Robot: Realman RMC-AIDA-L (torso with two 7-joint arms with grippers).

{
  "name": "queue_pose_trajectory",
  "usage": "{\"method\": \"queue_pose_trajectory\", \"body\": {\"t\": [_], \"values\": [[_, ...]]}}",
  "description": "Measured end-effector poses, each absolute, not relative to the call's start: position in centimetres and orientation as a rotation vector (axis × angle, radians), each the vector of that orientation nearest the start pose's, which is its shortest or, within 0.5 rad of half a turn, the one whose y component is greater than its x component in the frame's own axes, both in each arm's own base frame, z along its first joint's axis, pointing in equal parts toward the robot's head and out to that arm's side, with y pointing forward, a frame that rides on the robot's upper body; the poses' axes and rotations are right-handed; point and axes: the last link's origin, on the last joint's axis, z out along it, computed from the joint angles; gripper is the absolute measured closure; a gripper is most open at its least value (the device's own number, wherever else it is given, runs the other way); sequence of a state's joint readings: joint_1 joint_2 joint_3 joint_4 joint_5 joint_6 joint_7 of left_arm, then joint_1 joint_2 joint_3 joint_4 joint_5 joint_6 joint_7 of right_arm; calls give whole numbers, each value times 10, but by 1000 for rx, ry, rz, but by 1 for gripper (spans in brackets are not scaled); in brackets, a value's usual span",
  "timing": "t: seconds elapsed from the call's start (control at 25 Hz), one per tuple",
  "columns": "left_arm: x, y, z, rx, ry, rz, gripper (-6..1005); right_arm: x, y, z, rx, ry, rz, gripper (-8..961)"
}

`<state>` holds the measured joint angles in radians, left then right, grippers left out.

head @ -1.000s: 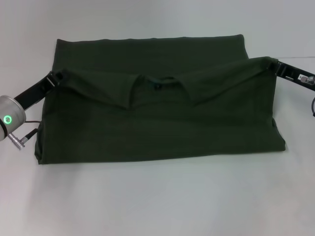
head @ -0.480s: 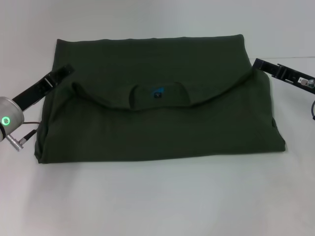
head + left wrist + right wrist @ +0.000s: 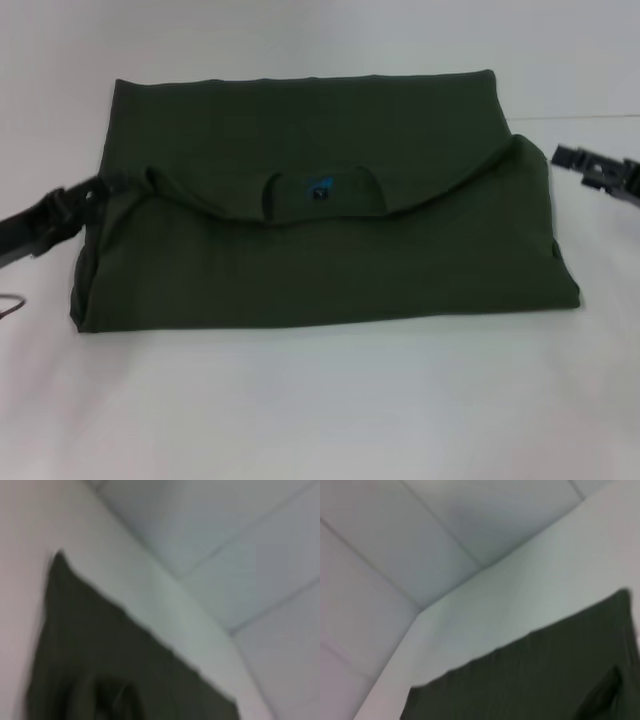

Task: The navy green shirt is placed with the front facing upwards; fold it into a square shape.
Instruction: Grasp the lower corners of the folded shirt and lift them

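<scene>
The navy green shirt [image 3: 320,200] lies flat on the white bench [image 3: 320,400], a wide band stretching left to right. Its collar end is folded over onto the body, so the neck opening and blue label [image 3: 319,189] sit mid-cloth. By this look one lengthwise fold is done; the sides must yet come inward to make a square.

The left hand [image 3: 85,196] sits at the shirt's left edge, seemingly empty, though whether its fingers are parted cannot be told. The right hand [image 3: 585,165] hovers just off the right edge, holding nothing, its spread likewise unclear.

Nothing else shows on the bench to obstruct the folding.
</scene>
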<state>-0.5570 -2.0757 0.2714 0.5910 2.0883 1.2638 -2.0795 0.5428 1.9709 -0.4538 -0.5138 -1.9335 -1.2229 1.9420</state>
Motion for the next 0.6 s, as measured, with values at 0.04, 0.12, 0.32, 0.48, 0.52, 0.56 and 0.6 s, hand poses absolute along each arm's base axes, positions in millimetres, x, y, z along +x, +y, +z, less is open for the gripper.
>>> {"method": "queue_pose_trajectory", "body": {"t": [0.04, 0.12, 0.32, 0.48, 0.52, 0.56, 0.6], "values": [[-324, 360, 44, -1864, -1673, -935, 165, 329, 370, 65, -1959, 1488, 888, 169], [-327, 353, 54, -1933, -1656, -839, 136, 332, 362, 67, -1993, 1505, 876, 79], [-336, 346, 70, -2031, -1655, -590, 114, 339, 350, 67, -2010, 1532, 859, 22], [-337, 347, 66, -2081, -1641, -455, 111, 341, 347, 64, -2005, 1541, 854, 22], [-337, 348, 65, -2089, -1635, -436, 110, 342, 347, 64, -2005, 1543, 850, 22], [-337, 349, 63, -2099, -1626, -410, 109, 341, 347, 63, -2006, 1544, 848, 22], [-337, 350, 61, -2105, -1619, -389, 109, 341, 347, 63, -2008, 1544, 847, 22]]}}
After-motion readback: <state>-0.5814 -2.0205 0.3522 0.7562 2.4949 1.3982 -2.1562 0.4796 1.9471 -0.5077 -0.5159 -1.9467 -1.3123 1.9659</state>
